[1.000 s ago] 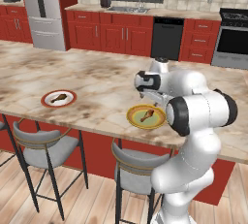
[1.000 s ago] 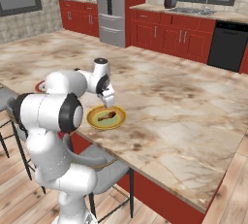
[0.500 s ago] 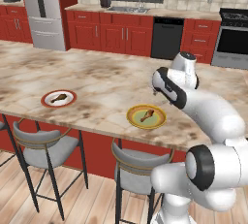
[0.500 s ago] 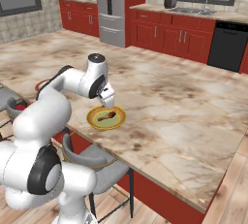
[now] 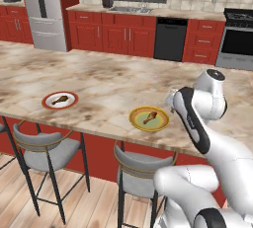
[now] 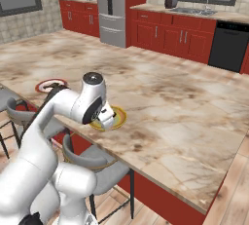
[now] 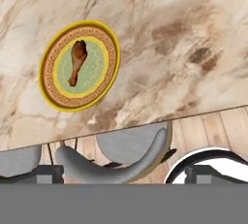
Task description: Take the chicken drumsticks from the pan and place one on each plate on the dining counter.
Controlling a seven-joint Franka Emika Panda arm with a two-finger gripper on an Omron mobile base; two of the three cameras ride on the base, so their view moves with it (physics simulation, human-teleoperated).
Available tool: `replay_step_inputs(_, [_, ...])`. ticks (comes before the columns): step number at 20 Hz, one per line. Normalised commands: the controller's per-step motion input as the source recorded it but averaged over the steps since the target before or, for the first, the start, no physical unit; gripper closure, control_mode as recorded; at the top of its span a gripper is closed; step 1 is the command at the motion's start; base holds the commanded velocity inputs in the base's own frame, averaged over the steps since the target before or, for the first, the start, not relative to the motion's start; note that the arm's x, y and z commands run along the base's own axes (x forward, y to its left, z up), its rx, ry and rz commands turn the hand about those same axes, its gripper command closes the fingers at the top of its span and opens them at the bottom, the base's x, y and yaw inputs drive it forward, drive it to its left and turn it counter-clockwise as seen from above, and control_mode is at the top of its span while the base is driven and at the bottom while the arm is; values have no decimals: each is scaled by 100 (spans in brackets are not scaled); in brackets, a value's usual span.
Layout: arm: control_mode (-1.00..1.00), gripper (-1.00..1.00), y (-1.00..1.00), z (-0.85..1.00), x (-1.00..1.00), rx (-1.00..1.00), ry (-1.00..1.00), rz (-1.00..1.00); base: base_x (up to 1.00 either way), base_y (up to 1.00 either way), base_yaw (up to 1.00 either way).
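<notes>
Two plates lie on the dining counter (image 5: 99, 76). The white, red-rimmed plate (image 5: 48, 102) on the left holds one chicken drumstick (image 5: 60, 99). The yellow plate (image 5: 137, 121) near the front edge holds the other drumstick (image 5: 149, 118). In the hand view that yellow plate (image 7: 53, 94) and its drumstick (image 7: 77, 62) sit upper left, seen from well above. My gripper (image 6: 108, 120) hangs above the counter beside the yellow plate (image 6: 119, 117), to its right in the left base view. It is open and holds nothing. The pan is out of view.
Grey-cushioned stools (image 5: 47, 150) (image 5: 138, 165) stand under the counter's front edge, one directly below the hand (image 7: 126, 155). Red cabinets, a fridge (image 5: 45, 10), a dishwasher (image 5: 170, 38) and a stove (image 5: 237, 39) line the far wall.
The arm has drawn back from over the yellow plate, to the right, and its elbow has swung round. Both drumsticks stay on their plates. The jaws stay open.
</notes>
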Motion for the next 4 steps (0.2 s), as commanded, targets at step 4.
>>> replay_step_inputs(4, [-100, -100, -3, -57, -100, 0, -11, 0, 0, 0, 0])
